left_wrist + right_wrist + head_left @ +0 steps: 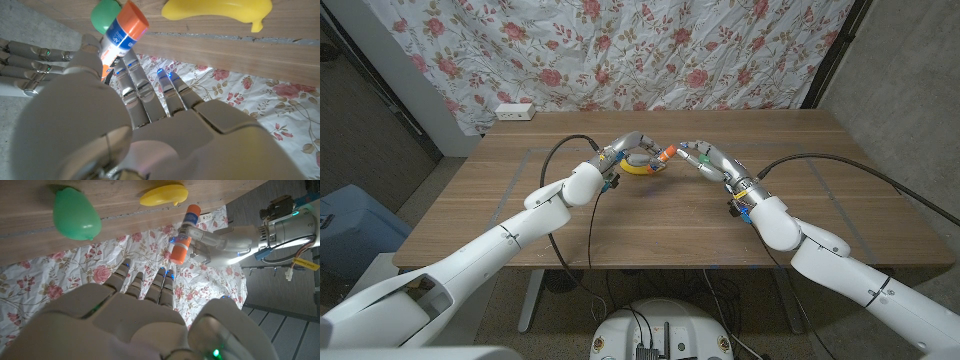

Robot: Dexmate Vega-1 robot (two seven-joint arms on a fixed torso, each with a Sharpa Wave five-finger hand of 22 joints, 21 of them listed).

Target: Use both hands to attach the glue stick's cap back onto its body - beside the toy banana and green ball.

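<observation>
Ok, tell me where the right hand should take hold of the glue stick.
Pinch the glue stick by its orange end, which juts free; the left hand already wraps the white body. Come from the robot's right, probably along the stick's axis, since that end points at the right hand.

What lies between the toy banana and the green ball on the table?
Nothing: in the right wrist view, the stretch of wooden table between the toy banana and the green ball is bare.

Even indoor light, blurred near wrist views
</observation>
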